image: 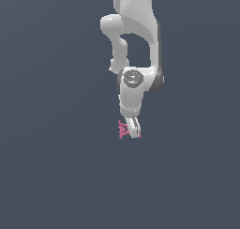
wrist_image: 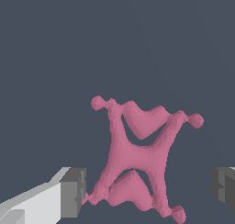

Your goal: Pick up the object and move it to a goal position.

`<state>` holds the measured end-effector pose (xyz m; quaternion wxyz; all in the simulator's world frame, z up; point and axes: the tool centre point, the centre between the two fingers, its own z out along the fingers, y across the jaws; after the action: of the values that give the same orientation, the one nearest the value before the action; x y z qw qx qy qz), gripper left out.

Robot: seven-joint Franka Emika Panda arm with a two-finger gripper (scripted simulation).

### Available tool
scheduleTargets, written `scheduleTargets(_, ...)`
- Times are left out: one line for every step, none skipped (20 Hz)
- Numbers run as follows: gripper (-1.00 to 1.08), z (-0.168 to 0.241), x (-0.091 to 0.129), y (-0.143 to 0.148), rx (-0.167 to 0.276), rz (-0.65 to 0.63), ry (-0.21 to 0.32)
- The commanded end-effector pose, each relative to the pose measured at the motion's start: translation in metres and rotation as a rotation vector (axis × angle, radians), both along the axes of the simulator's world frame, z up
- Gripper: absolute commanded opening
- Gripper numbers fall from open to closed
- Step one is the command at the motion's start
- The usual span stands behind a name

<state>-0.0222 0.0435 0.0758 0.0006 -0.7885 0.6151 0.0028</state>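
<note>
The object (wrist_image: 137, 156) is a small flat pink piece with knobby, spiky corners and a narrow waist, lying on the dark grey floor. In the wrist view it sits between the two grey fingertips of my gripper (wrist_image: 149, 191), which is open. One fingertip (wrist_image: 73, 193) is at or touching a spiky corner of the object, while the other fingertip (wrist_image: 224, 188) stands well clear of it. In the exterior view the gripper (image: 134, 129) points straight down, low over the floor, and the object (image: 122, 130) peeks out on the exterior view's left of the fingers.
A plain dark grey floor (image: 56, 176) fills both views. The white arm (image: 136, 31) rises above the gripper. No goal marker shows.
</note>
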Motion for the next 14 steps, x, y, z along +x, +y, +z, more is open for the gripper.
scheduleTargets(1.00, -0.0033, -0.0011, 0.0023, -0.001, -0.055, -0.001)
scheduleTargets(1.00, -0.0044, -0.0015, 0.0031, -0.002, -0.073, -0.001)
scheduleTargets(1.00, -0.0054, -0.0018, 0.0039, -0.002, -0.090, -0.002)
scheduleTargets(1.00, -0.0064, -0.0022, 0.0045, -0.002, -0.105, -0.002)
scheduleTargets(1.00, -0.0073, -0.0025, 0.0051, -0.003, -0.119, -0.002)
scheduleTargets(1.00, -0.0080, -0.0027, 0.0057, -0.003, -0.132, -0.002)
scheduleTargets(1.00, -0.0087, -0.0030, 0.0062, -0.004, -0.143, -0.002)
scheduleTargets(1.00, -0.0093, -0.0032, 0.0066, -0.004, -0.153, -0.003)
scheduleTargets(1.00, -0.0099, -0.0034, 0.0070, -0.004, -0.162, -0.003)
scheduleTargets(1.00, -0.0103, -0.0036, 0.0073, -0.004, -0.169, -0.003)
scheduleTargets(1.00, -0.0107, -0.0037, 0.0075, -0.004, -0.175, -0.003)
scheduleTargets(1.00, -0.0110, -0.0038, 0.0077, -0.005, -0.180, -0.003)
scheduleTargets(1.00, -0.0112, -0.0039, 0.0079, -0.005, -0.183, -0.003)
scheduleTargets(1.00, -0.0113, -0.0039, 0.0080, -0.005, -0.185, -0.003)
